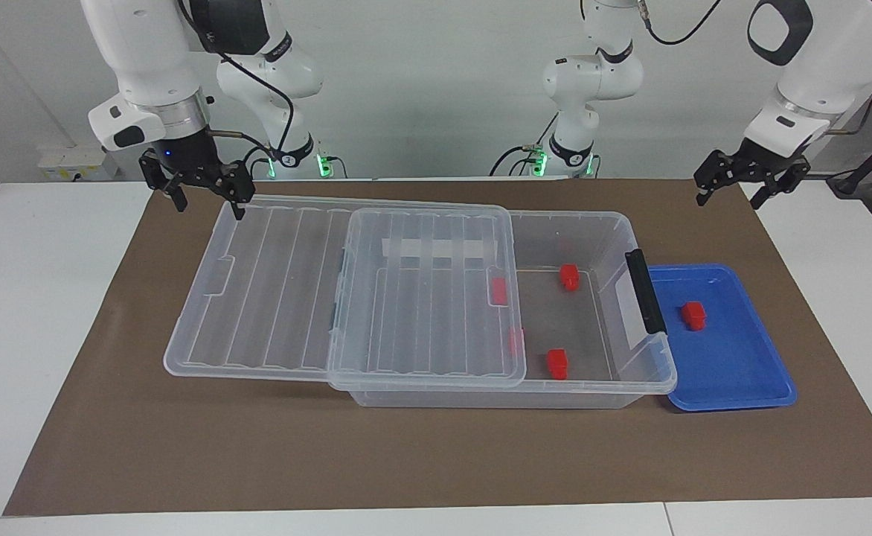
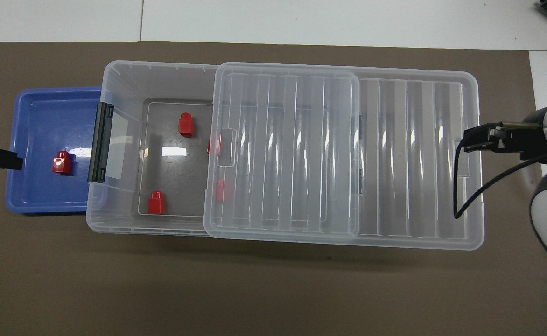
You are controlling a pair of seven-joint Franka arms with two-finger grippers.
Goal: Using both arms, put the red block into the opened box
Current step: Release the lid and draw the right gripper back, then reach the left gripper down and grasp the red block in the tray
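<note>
Two grippers are hanging in the air with nothing between their fingers. Starting with the right gripper (image 1: 202, 195), its fingers are standing apart and empty over the middle of the lid's edge, at the lid's end toward the right arm's end of the table. Just below that gripper, the ribbed clear lid is lying slid aside, resting partly on the box (image 1: 600, 223) and partly jutting out past it. Farther along from the right gripper, the box's uncovered part is showing two red blocks on its floor, with two more showing red through the lid's edge.

Over at the other end, the left gripper (image 1: 748, 182) is hovering with its fingers spread and empty above the blue tray. Below it, the blue tray (image 1: 748, 387) is sitting against the box's end by the black latch (image 1: 644, 290). One red block (image 1: 693, 315) is resting in that tray, not in the box, and neither gripper is touching it.
</note>
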